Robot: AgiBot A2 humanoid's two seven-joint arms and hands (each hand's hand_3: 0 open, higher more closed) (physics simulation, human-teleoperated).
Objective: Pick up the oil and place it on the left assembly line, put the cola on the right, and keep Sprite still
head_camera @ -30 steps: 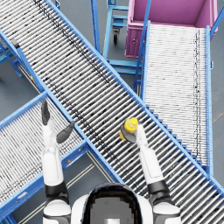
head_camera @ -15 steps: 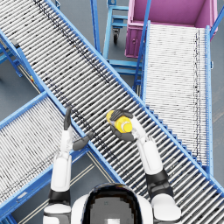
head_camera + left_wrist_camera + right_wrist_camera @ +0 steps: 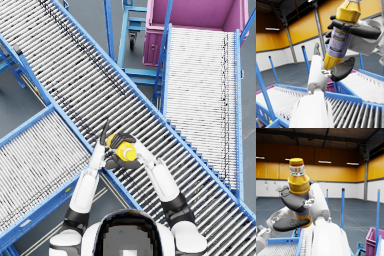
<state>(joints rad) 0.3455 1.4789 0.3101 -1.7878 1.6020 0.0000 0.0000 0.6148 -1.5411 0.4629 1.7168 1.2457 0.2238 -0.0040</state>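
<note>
One yellow oil bottle (image 3: 350, 11) hangs in the air over the near blue edge of the long diagonal roller conveyor (image 3: 75, 75), between both arms. The right robot hand (image 3: 358, 29) is closed around the bottle across its purple label (image 3: 338, 43), whose lettering is too blurred to read. The left robot hand (image 3: 103, 141) sits right against the bottle with one finger straight; I cannot tell whether it grips.
</note>
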